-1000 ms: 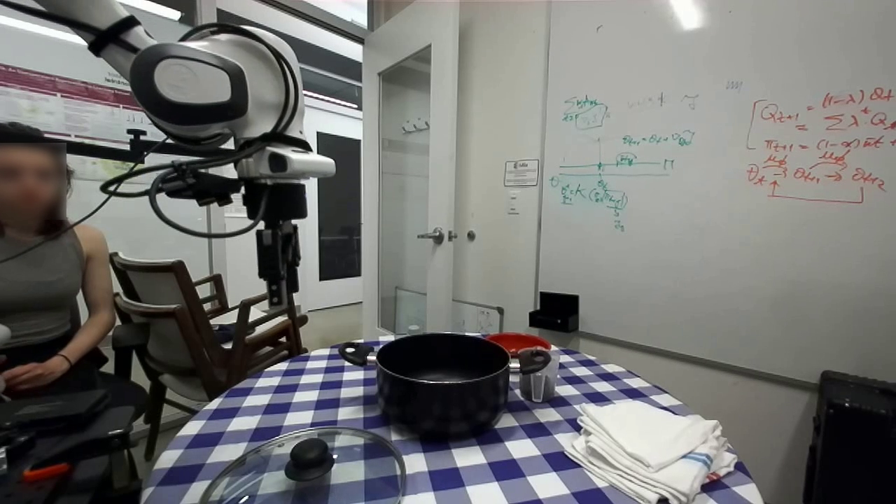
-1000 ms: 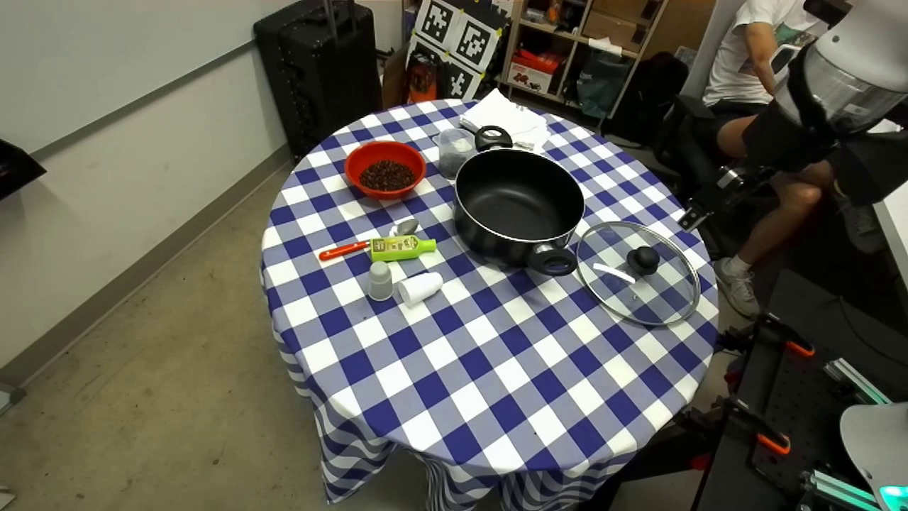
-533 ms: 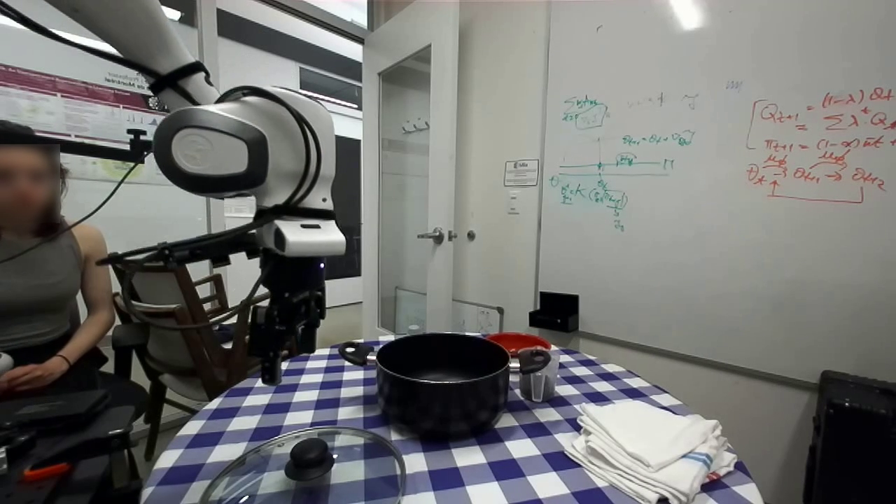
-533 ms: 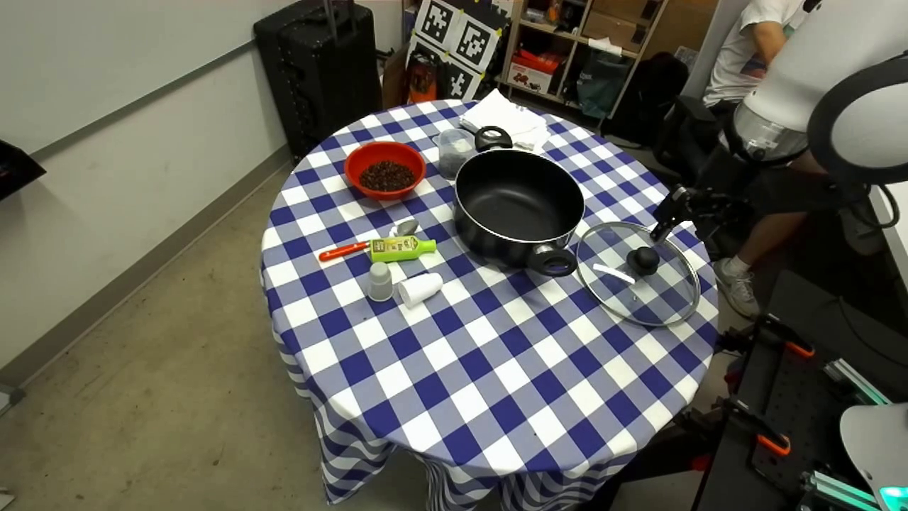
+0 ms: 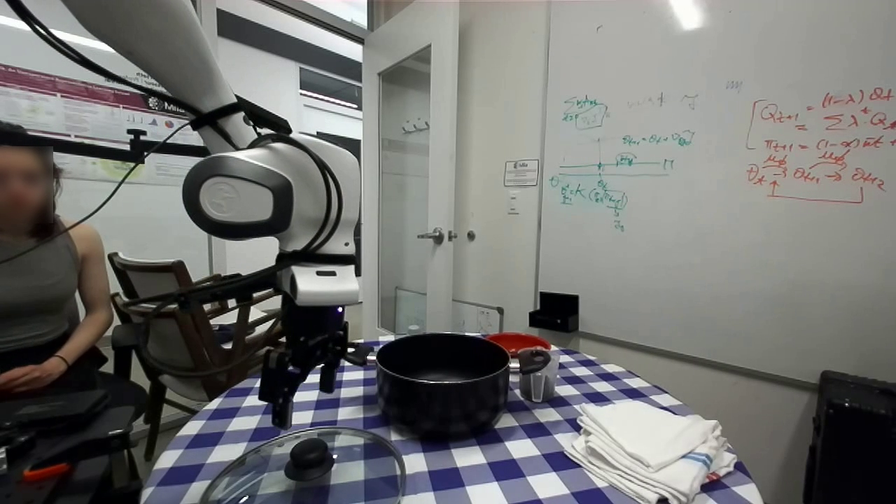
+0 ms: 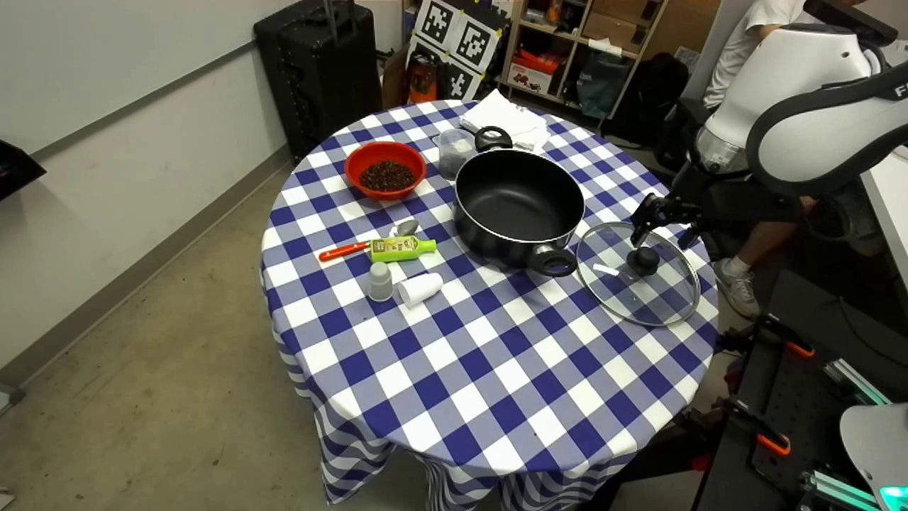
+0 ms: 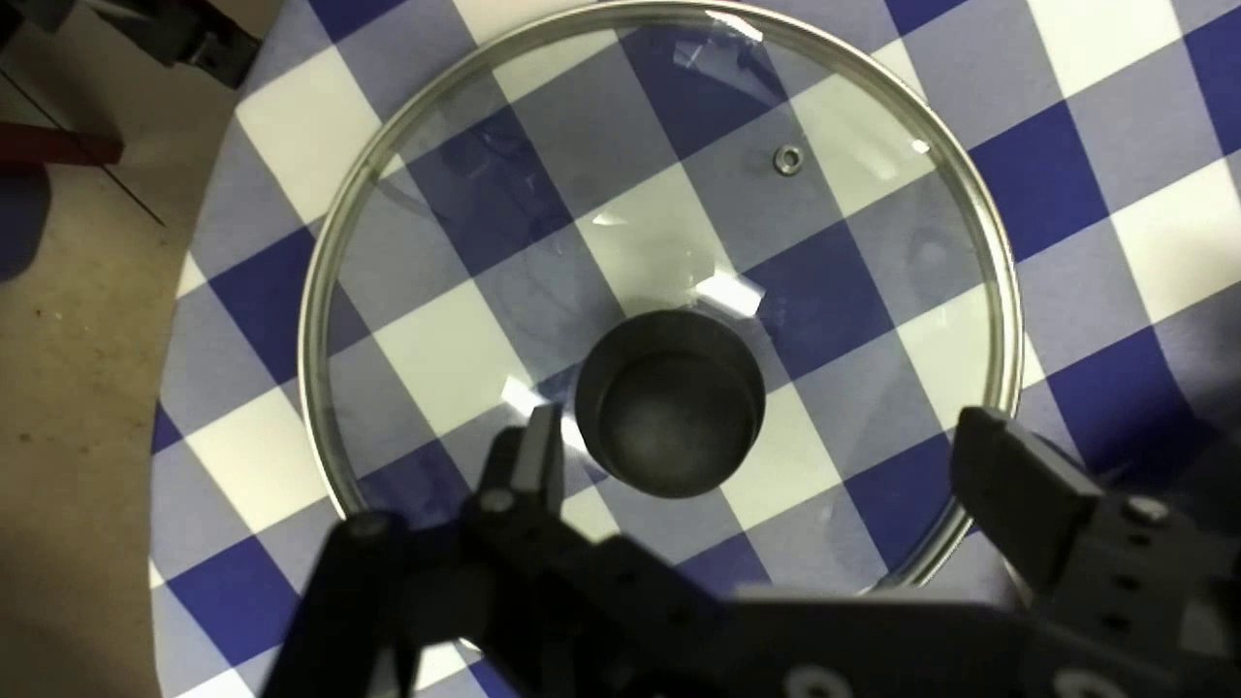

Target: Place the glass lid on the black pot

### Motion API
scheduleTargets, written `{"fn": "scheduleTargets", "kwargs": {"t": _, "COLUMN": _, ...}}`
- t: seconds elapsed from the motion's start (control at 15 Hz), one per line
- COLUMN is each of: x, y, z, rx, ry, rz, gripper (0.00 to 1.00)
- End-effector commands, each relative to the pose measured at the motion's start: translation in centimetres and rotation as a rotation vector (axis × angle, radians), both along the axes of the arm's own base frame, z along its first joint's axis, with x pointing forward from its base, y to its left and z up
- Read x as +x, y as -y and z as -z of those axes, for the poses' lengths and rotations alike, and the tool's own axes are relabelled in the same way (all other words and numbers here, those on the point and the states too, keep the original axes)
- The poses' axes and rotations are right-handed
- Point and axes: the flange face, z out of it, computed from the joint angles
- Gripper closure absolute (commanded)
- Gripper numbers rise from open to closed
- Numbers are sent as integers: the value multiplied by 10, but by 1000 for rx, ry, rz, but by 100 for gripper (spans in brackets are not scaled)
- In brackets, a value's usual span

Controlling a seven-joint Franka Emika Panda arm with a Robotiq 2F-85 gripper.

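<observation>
- On the tablecloth (image 6: 489, 369), beside the pot (image 6: 521, 202): lid (image 6: 628, 298), not yet gripped.
- Gripper (image 7: 762, 431) above, jaws apart.
- Step, judged: reaching for knob (image 7: 671, 417); next should centre, lower, close.

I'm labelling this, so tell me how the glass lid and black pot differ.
The glass lid is clear; the black pot is opaque. The lid is flattish, the pot deep. The lid has one central knob, the pot two side handles. Both are round and rest on the tablecloth.
</observation>
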Motion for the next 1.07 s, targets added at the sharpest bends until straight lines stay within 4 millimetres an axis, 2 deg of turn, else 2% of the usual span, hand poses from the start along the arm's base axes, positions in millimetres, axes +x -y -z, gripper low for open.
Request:
{"fn": "scheduleTargets", "kwargs": {"t": 0.0, "x": 8, "y": 1, "z": 14, "rx": -9, "ry": -9, "rz": 21, "gripper": 0}}
{"fn": "scheduleTargets", "kwargs": {"t": 0.53, "x": 6, "y": -4, "z": 36, "rx": -11, "ry": -54, "rz": -1, "gripper": 0}}
{"fn": "scheduleTargets", "kwargs": {"t": 1.0, "x": 2, "y": 7, "z": 52, "rx": -14, "ry": -80, "rz": 23, "gripper": 0}}
